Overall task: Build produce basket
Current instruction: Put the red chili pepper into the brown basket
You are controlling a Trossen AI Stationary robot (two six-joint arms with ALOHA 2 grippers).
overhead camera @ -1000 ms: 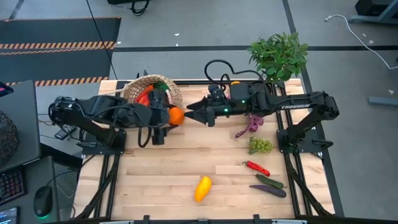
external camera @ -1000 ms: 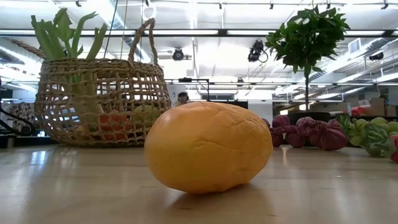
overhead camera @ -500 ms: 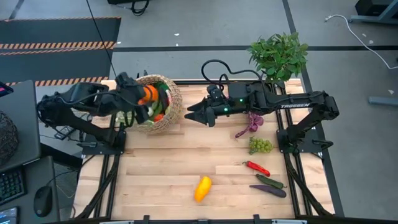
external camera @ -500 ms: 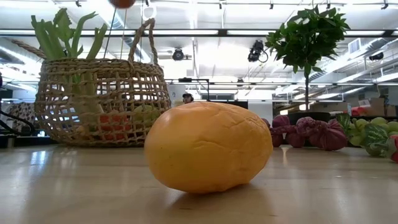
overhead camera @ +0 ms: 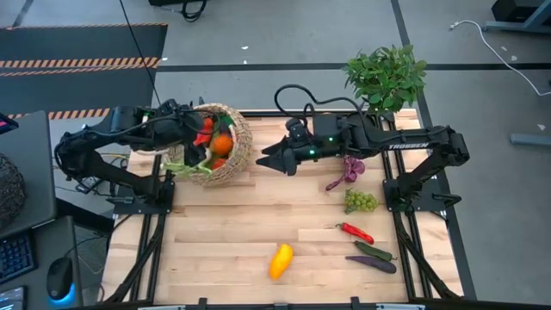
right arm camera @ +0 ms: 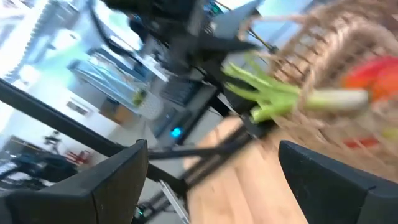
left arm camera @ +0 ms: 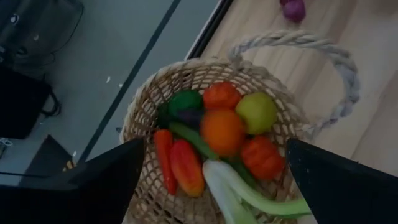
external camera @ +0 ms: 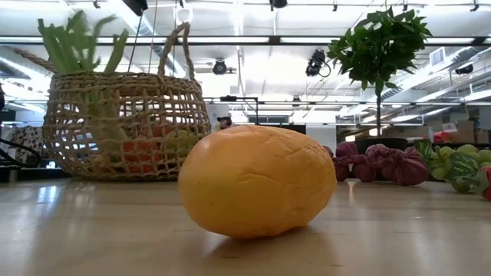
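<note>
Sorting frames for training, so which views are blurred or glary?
Right wrist view: motion-smeared, the round tan woven wicker basket and green leek streaked. Low view: bright ceiling lights, sheen on the wooden table. Left wrist view slightly soft. High view sharp.

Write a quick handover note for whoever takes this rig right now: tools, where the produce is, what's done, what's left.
Left tool: open, empty, above the wicker basket at the table's far left.
Right tool: open, empty, hovering just right of the basket.
Done: orange, leek, tomatoes, green fruit and carrot are in the basket.
Left on the table: yellow mango front centre; red onions, green grapes, red chili, cucumber and eggplant on the right side.
</note>
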